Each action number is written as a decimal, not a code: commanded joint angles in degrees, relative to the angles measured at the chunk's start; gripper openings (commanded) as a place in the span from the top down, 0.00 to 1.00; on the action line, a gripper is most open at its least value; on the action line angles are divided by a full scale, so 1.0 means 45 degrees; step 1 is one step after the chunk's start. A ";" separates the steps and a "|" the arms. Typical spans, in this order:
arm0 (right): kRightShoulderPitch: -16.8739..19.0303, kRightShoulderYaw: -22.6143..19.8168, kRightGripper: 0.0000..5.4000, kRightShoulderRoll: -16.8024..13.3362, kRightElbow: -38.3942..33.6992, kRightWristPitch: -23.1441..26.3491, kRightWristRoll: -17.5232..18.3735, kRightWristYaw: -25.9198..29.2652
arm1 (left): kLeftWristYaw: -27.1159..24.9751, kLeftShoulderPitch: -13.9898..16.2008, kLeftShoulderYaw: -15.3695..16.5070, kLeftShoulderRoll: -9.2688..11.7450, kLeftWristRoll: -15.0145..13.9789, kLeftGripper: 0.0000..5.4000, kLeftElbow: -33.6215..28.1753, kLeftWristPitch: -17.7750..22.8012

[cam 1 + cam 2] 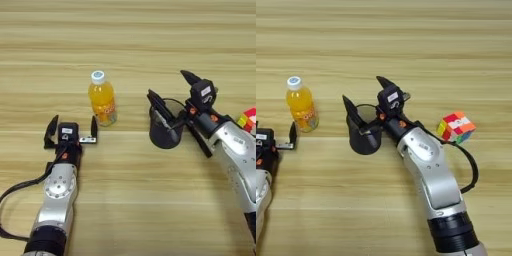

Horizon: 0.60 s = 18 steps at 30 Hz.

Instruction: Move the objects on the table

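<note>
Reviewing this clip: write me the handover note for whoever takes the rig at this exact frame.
Left gripper: open, empty, on the table just short of the orange-juice bottle, which stands upright beyond its right finger.
Right gripper: open, spread over the black mesh pen cup; one finger sits at the cup's left rim, the other is raised behind it. Nothing gripped yet.
Puzzle cube: on the table to the right of the right arm, untouched.
Pens: none to be seen in the cup.
Done: nothing visibly held or lifted.
Left: grasp and move the cup, bottle and cube.
</note>
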 commanded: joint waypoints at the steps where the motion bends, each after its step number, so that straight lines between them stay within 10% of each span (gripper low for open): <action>1: -0.0256 0.0276 0.00 0.0135 0.0160 0.0324 -0.0127 0.0032 | 0.0023 -0.0036 -0.0071 -0.0070 0.0045 0.00 -0.0077 0.0013; 18: -0.1066 0.0511 0.00 0.0556 0.1792 0.0241 -0.0505 0.0093 | 0.0014 -0.0127 -0.0057 -0.0062 0.0004 0.00 -0.0001 0.0021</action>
